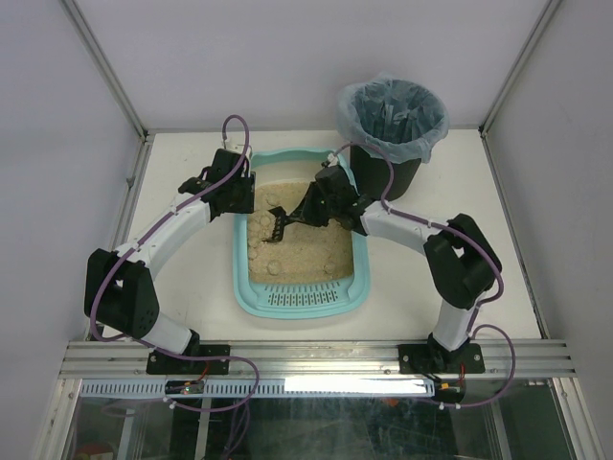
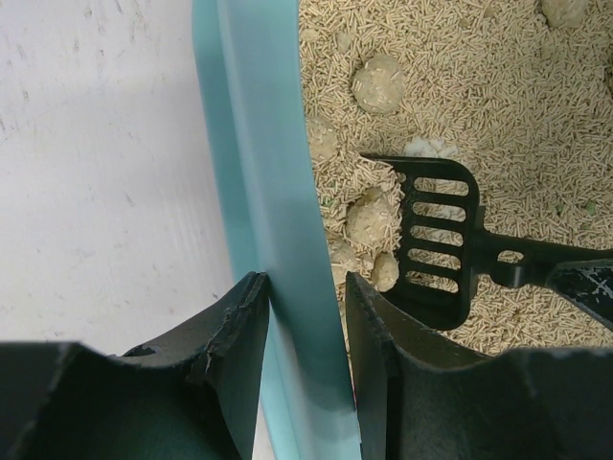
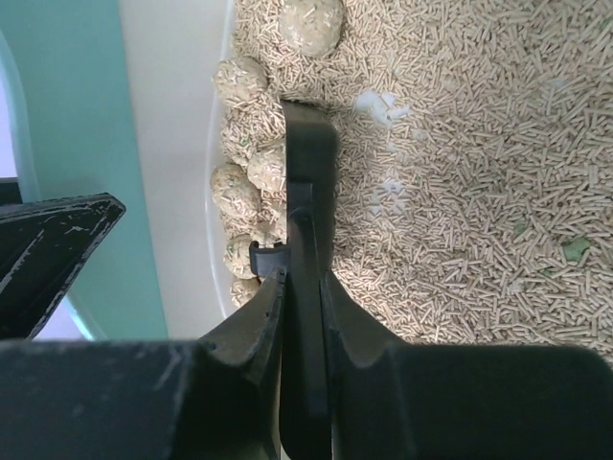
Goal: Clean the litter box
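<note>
The light teal litter box point(image 1: 301, 309) lies in the middle of the table, filled with beige pellet litter and round clumps point(image 2: 378, 83). My left gripper point(image 2: 305, 285) straddles the box's left rim point(image 2: 263, 172), one finger outside and one inside, shut on it. My right gripper point(image 3: 302, 278) is shut on the handle of a small black slotted scoop point(image 3: 308, 163). The scoop head point(image 2: 436, 235) rests on the litter by the left wall, next to several clumps point(image 3: 239, 81). In the top view the scoop point(image 1: 275, 227) sits left of centre in the box.
A black round bin point(image 1: 393, 125) with a bluish bag liner stands at the back right, just behind the box's far right corner. White walls with metal posts close in the table on the left, back and right.
</note>
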`<state>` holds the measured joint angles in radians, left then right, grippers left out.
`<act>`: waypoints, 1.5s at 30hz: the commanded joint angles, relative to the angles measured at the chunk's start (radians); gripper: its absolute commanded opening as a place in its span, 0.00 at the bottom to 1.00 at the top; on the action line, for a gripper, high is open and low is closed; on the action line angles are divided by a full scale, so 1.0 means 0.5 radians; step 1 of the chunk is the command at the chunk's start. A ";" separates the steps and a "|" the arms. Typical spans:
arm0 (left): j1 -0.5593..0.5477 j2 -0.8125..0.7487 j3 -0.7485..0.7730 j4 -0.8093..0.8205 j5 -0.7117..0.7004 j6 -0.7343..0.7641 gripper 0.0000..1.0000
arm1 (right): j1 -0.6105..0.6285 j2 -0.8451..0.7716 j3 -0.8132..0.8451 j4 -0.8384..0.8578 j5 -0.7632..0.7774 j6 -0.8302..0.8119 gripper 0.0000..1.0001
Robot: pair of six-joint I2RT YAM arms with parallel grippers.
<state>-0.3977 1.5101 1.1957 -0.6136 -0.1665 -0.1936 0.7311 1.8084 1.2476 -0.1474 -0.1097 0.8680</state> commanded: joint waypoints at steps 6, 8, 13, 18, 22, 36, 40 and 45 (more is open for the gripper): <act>-0.027 0.014 0.004 0.052 0.119 -0.001 0.37 | 0.058 -0.222 -0.331 0.357 -0.308 0.170 0.00; -0.027 0.012 0.003 0.052 0.118 -0.002 0.37 | 0.048 -0.315 -0.387 0.402 -0.277 0.187 0.00; -0.027 0.014 0.005 0.053 0.126 -0.004 0.37 | -0.022 -0.553 -0.515 0.467 -0.199 0.228 0.00; -0.027 0.011 0.005 0.052 0.122 -0.002 0.37 | -0.085 -0.741 -0.605 0.464 -0.165 0.219 0.00; -0.027 0.011 0.004 0.052 0.121 -0.003 0.37 | -0.148 -0.878 -0.698 0.475 -0.200 0.218 0.00; -0.027 0.013 0.005 0.049 0.119 0.000 0.37 | -0.515 -1.381 -1.289 0.928 -0.675 0.334 0.00; -0.027 0.008 0.004 0.051 0.112 -0.001 0.37 | -0.572 -1.357 -1.316 1.165 -0.803 0.474 0.00; -0.027 0.010 0.006 0.046 0.118 0.000 0.37 | -0.646 -1.419 -1.538 1.336 -0.642 0.702 0.00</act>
<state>-0.3977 1.5112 1.1957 -0.6136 -0.1665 -0.1932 0.4355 1.1545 0.5385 0.3302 -0.4351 1.1110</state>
